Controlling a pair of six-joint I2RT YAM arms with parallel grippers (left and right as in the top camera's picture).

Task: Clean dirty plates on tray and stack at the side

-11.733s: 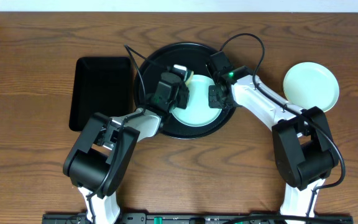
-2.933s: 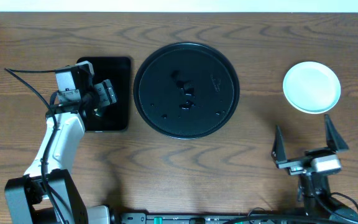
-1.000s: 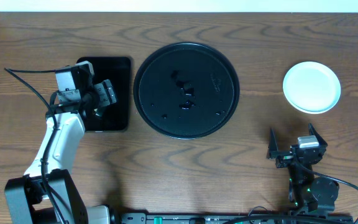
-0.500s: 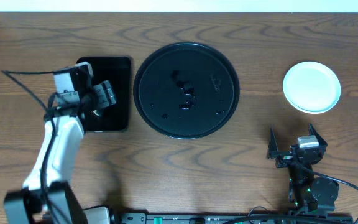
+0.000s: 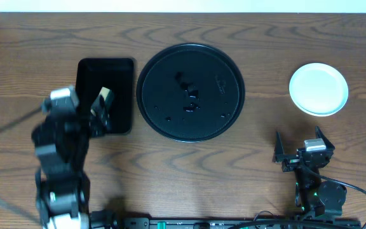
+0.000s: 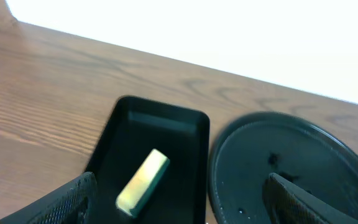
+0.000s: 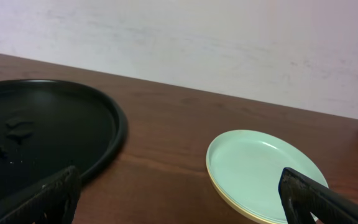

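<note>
We see small round plates [image 5: 318, 88] stacked, pale turquoise on top, on the brown wooden tabletop [image 5: 246, 172], well right of the large round black tray [image 5: 170, 70], left end effector [image 6: 180, 179] open beside a rectangular black tray [image 5: 107, 70] holding a yellow block [image 6: 143, 180], right end effector [image 7: 176, 179] open too.

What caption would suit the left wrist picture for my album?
A pale yellow block lies in the rectangular black tray, beside the large round black tray on the wooden table.
</note>
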